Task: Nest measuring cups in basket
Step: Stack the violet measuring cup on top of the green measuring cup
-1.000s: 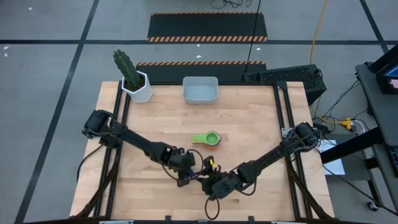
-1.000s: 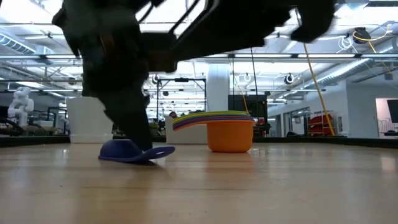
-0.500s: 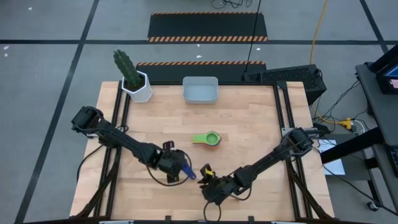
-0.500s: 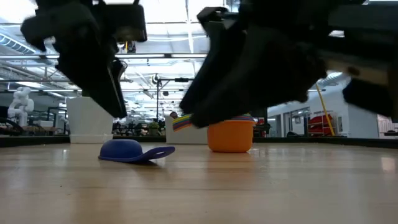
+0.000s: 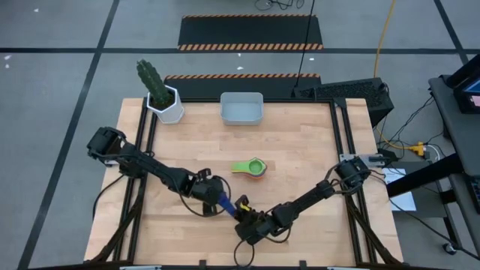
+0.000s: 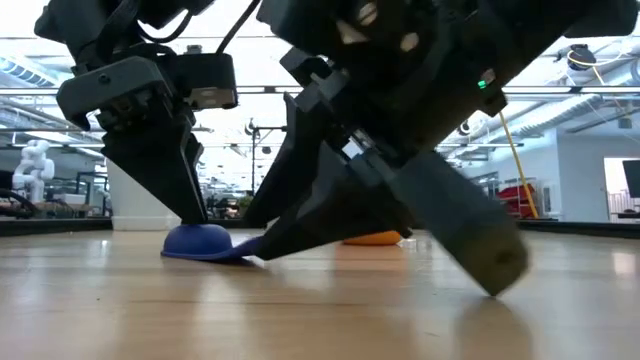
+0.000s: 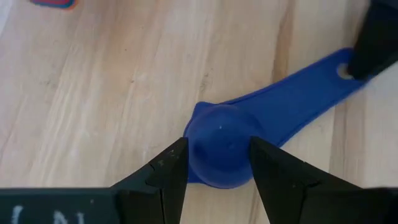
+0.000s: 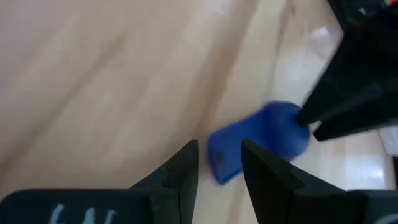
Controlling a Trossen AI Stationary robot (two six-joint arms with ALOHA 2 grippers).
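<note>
Both arms are dark, near black, built of slim links joined by bulkier rounded joints, with thin black cables looping beside them. The left gripper [image 7: 212,163] ends in 2 matte black wedge-shaped fingers [image 7: 168,171] with angular facets; white lettering shows on the block behind them. The right gripper [image 8: 219,163] has 2 like fingers [image 8: 181,168], pale lettering on its body, a yellow tag near the wrist and a small green light.

dark blue cup [image 7: 221,144] upside down; nested stack [image 5: 255,167] mid-table; basket [image 5: 241,109] far edge
</note>
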